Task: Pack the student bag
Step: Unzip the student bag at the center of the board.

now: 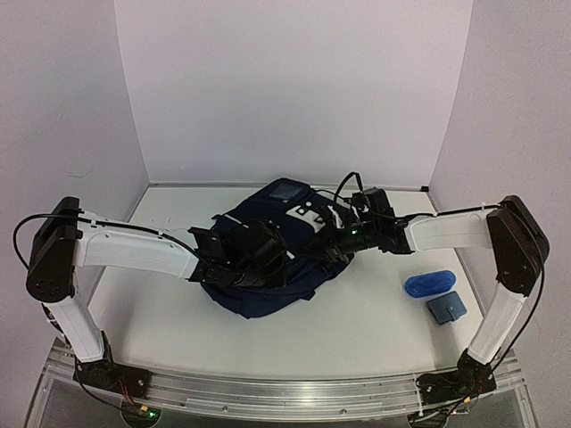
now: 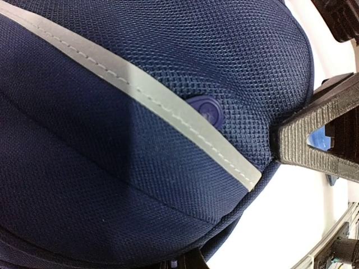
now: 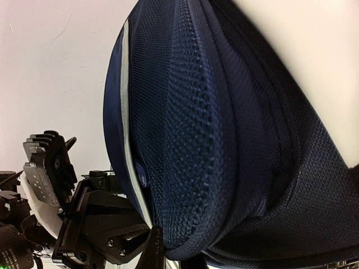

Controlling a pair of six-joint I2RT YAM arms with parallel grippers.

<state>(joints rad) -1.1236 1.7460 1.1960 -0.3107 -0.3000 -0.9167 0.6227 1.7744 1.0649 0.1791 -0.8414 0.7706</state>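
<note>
The student bag is a navy fabric backpack with a pale patch at its far end, bunched up in the middle of the table. My left gripper is pressed into its left side and shut on the fabric. In the left wrist view the bag with a white stripe fills the frame, and a black gripper part shows at the right and a fingertip at the bottom. My right gripper is shut on fabric near the bag's middle. In the right wrist view its fingers pinch the hem of the bag.
A small blue pouch and a small grey-blue square case lie on the table at the right. The enclosure walls stand at the back and sides. The left gripper's black body is close to the right gripper.
</note>
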